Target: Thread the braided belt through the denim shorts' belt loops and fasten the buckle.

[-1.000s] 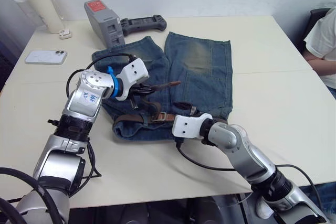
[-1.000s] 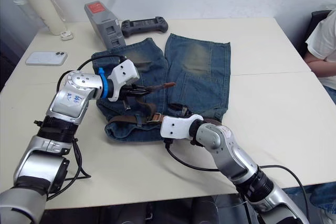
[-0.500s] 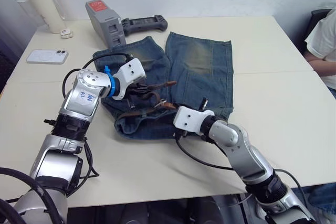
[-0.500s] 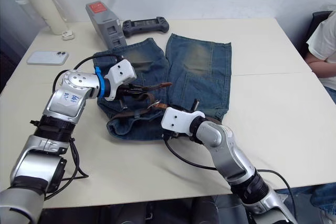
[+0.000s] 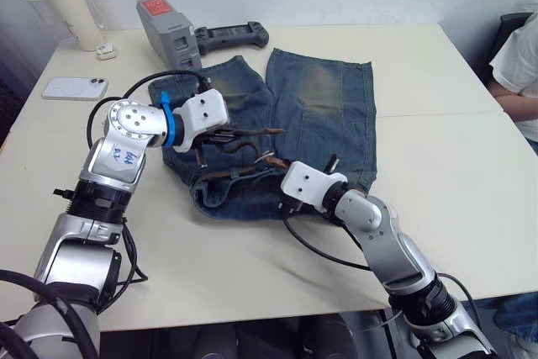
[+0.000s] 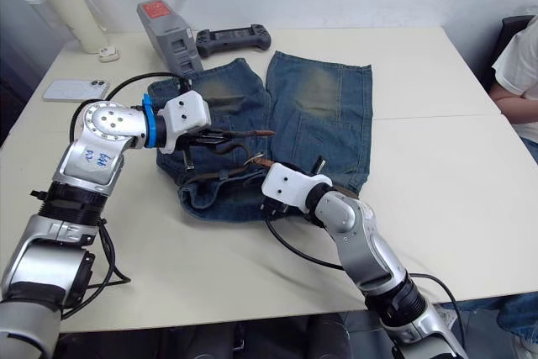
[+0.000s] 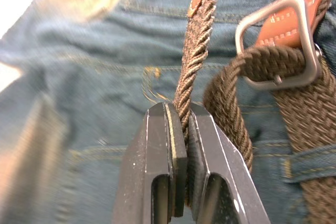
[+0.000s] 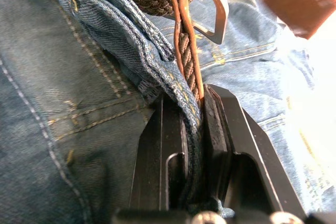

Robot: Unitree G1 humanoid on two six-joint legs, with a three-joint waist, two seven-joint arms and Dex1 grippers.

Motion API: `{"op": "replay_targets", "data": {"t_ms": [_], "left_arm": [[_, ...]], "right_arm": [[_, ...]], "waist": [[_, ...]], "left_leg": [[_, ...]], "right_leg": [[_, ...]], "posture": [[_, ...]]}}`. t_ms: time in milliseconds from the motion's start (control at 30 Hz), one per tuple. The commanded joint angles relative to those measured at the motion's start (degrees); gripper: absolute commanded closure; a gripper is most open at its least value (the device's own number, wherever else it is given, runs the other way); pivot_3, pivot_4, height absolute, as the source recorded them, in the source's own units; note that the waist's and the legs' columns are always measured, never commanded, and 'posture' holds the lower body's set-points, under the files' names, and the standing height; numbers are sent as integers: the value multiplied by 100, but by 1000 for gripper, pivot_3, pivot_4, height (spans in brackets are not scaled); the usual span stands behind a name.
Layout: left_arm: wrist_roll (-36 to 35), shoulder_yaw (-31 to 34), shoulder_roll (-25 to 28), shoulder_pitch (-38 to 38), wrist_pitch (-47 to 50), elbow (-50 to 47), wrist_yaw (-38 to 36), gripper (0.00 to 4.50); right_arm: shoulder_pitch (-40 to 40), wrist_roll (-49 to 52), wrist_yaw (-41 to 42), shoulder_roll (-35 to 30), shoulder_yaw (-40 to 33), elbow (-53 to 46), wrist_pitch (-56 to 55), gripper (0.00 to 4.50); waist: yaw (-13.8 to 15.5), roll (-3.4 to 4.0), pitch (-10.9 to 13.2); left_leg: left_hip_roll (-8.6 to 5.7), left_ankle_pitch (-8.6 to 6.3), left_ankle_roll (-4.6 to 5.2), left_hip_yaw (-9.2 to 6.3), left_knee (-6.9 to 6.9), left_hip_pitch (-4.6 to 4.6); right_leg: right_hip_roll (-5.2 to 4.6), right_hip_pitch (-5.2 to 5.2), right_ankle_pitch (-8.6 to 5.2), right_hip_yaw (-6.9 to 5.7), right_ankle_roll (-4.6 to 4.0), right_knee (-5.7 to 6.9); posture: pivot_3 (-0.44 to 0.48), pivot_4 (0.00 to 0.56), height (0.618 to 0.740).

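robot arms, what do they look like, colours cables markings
Both arms are silver-grey metal with black joint sections and loose black cables. Each wrist ends in a white boxy housing with two black fingers: left gripper, right gripper. The left arm has a blue ring and blue handwriting on its round joint.

Both arms are silver metal with black joints and loose black cables looping off them. Each wrist ends in a white boxy housing, and the left one has a blue ring behind it plus blue scribbled writing on the round silver joint. Fingers are plain black slabs.
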Motion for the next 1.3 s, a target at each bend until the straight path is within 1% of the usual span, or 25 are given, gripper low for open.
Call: {"op": "replay_targets", "data": {"t_ms": [33, 167, 367, 567, 733, 967, 1300], "left_arm": [[129, 73, 85, -153, -464, 153, 63, 4500], [261, 93, 122, -168, -657, 407, 141, 4500], [787, -129, 369, -214, -1711, 687, 154, 4500], [797, -87, 364, -325, -2356, 937, 122, 4500], [686, -92, 364, -409, -2605, 1060, -98, 4500], [567, -129, 495, -456, -2780, 1050, -735, 4500], [909, -293, 520, -719, -3035, 1254, -770, 4500]], "right_arm": [[40, -116, 0, -43, -7, -209, 27, 4491], [51, -147, 24, -48, -6, -214, 33, 4491], [38, -181, 89, -80, -11, -208, 19, 4491], [37, -201, 125, -90, -9, -195, 7, 4491], [32, -229, 159, -117, 19, -187, -8, 4491], [-1, -402, 139, -237, 61, -171, -88, 4491], [-114, -547, 152, -258, 87, -147, -187, 4491]], "waist": [[-1, 0, 0], [-1, 0, 0], [4, 0, 0], [-2, 0, 0], [-4, 0, 0], [-2, 0, 0], [-6, 0, 0]], "left_leg": [[0, 0, 0, 0, 0, 0], [1, 0, 0, 0, 4, -1], [1, 0, 0, 0, 4, -4], [1, -1, 1, 0, 8, -5], [1, -1, 1, 1, 8, -5], [1, -1, 1, 1, 9, -6], [2, -1, 2, 0, 11, -8]], "right_leg": [[0, 0, 0, 0, 0, 1], [0, -1, 0, -1, 0, 4], [0, -4, 0, -1, 0, 6], [0, -4, 0, -1, 0, 7], [-1, -5, 0, -1, 0, 7], [-1, -5, 0, -2, 0, 8], [0, -6, 0, -2, 0, 9]], "posture": [[0, 150, 664], [0, 150, 664], [0, 150, 664], [0, 150, 664], [0, 150, 664], [0, 150, 664], [0, 150, 664]]}}
